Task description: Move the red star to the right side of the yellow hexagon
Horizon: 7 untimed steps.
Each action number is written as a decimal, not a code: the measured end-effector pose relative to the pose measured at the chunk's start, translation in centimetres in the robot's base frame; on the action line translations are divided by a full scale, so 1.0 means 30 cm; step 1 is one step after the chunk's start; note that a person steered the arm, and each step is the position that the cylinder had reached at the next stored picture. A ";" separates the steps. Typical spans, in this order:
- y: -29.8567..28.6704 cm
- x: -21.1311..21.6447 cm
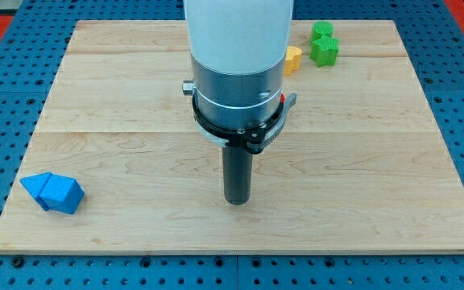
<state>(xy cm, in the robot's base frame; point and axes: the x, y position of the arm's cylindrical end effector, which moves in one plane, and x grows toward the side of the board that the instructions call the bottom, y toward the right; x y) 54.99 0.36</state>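
Note:
The yellow heart point(294, 60) lies near the view's top, right of centre, its left part hidden behind the arm's body. A small sliver of red point(283, 98) shows at the arm's right edge below the heart; its shape cannot be made out and the rest is hidden by the arm. My tip point(237, 201) rests on the wooden board point(135, 97) in the middle, well below and left of the heart, touching no block.
Two green blocks point(324, 44) sit close together just right of the yellow heart at the top. Two blue blocks point(52, 192) lie together at the board's bottom left corner. The arm's wide body point(238, 64) hides the top centre.

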 end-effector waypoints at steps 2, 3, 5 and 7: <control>0.050 -0.005; 0.199 -0.042; 0.360 -0.109; 0.370 -0.073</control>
<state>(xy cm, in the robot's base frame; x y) 52.80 11.44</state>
